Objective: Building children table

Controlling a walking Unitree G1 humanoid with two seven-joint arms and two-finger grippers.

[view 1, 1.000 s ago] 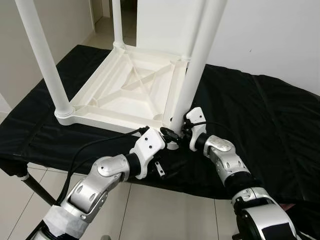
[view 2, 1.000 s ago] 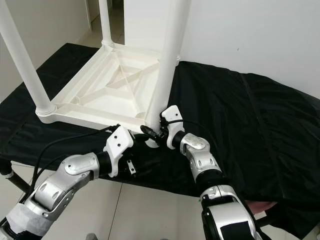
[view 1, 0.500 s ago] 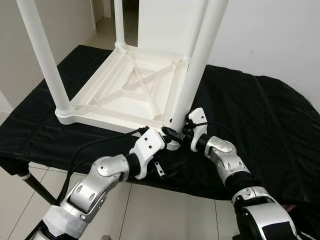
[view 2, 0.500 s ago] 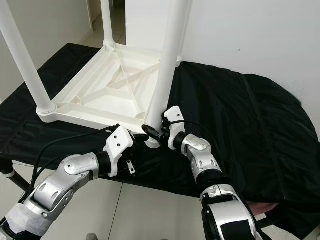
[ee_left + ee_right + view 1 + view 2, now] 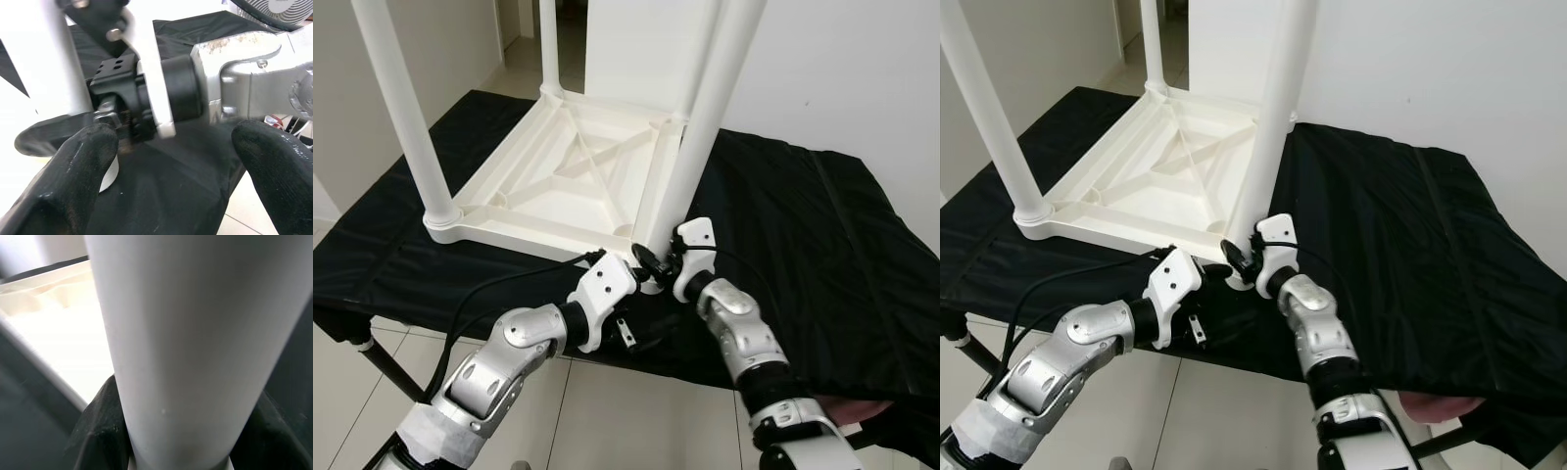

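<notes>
Robot's right gripper [image 5: 176,431] is gripping the near leg [image 5: 700,147] of an upturned white children's table [image 5: 570,181] at its base.

The table is lying top-down on a black-draped surface [image 5: 803,225], its legs pointing upward, near the front edge. The right jaws are pinching the foot of the near leg, one black finger [image 5: 98,431] showing on each side of the white tube. The left gripper [image 5: 171,161] is hovering just beside that same corner, its jaws spread and holding nothing, facing the right wrist across the cloth.
</notes>
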